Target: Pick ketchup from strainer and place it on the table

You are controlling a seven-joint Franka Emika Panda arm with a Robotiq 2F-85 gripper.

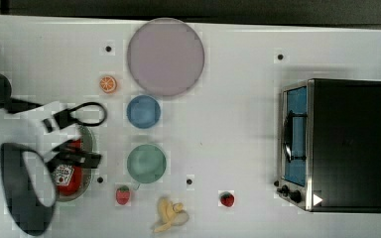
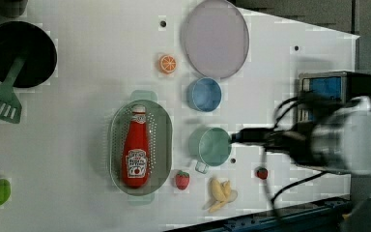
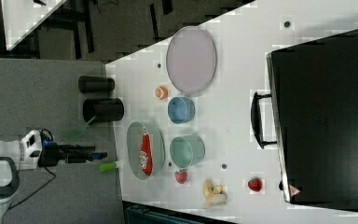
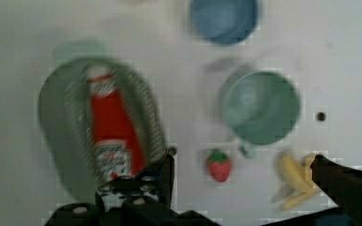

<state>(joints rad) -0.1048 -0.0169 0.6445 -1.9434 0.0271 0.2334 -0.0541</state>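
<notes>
Ketchup [image 2: 135, 151] lying inside the strainer [image 2: 163, 140], cap toward the orange slice [image 2: 167, 63]; gripper [image 4: 242, 167] spread wide, empty, above the strainer; strawberry [image 2: 182, 180] just beside the strainer.

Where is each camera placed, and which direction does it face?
Top view: above, facing down on the table; the tool hangs over the strainer.
Left view: high, looking down; the arm enters from the left view's right.
Right view: high, farther off; the arm is at the right view's left, beside the table.
Wrist view: on the arm, looking down past the open tool.
All four share the ketchup.
</notes>
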